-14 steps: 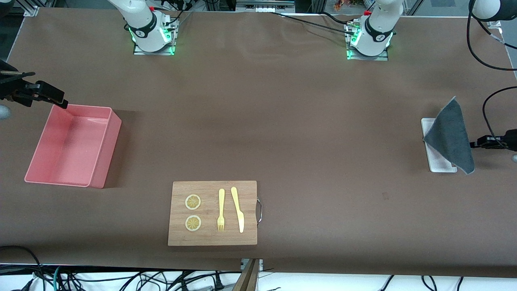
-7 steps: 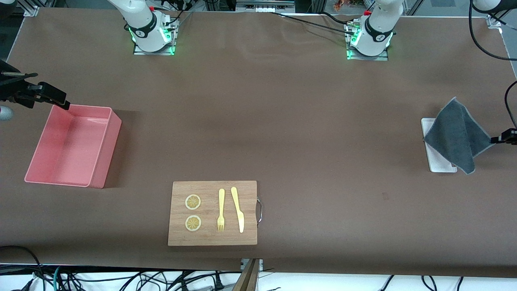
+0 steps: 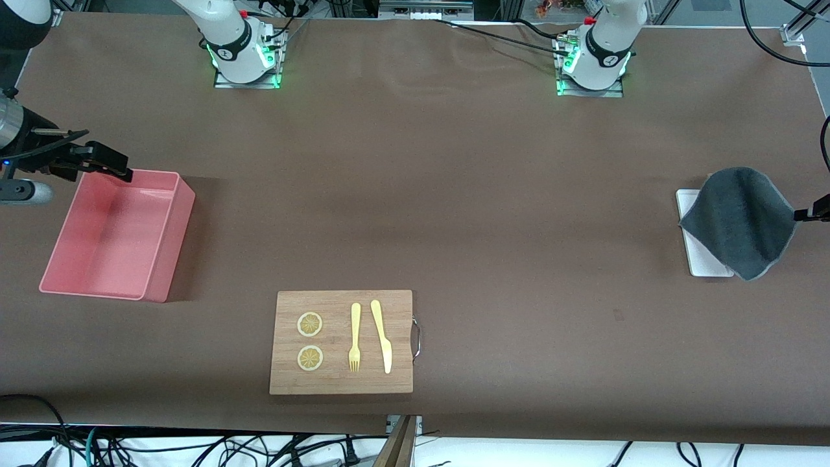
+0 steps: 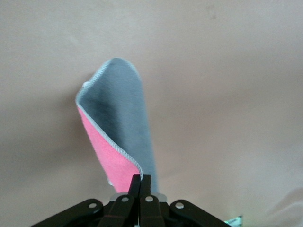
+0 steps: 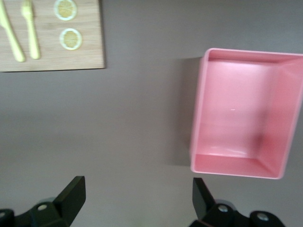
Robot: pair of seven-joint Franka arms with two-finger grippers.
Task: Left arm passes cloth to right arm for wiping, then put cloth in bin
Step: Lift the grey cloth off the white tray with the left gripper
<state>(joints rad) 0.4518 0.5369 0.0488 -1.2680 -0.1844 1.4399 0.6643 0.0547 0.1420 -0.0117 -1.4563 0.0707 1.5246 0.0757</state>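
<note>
The dark grey cloth [image 3: 739, 220] hangs in the air over the small white tray [image 3: 688, 227] at the left arm's end of the table. My left gripper [image 3: 803, 214] is shut on one edge of it. In the left wrist view the left gripper [image 4: 140, 178] pinches the cloth [image 4: 120, 113] by its pale hem, and the folded-in face looks pink. The salmon-pink bin [image 3: 110, 240] stands empty at the right arm's end. My right gripper [image 3: 113, 165] hovers open over the bin's corner that lies nearest the robots' bases. Its fingers [image 5: 71, 198] stand wide apart with nothing between them, beside the bin [image 5: 196, 113].
A wooden board [image 3: 342, 376] lies near the table's front edge, carrying two lemon slices [image 3: 310, 324], a yellow fork [image 3: 355, 337] and a yellow knife [image 3: 381, 334]. The board [image 5: 71, 59] also shows in the right wrist view. Brown table surface stretches between bin and tray.
The left gripper has drawn the cloth's held edge outward toward the table's end, so the cloth spreads wider. The right gripper has shifted slightly inward over the bin's corner.
</note>
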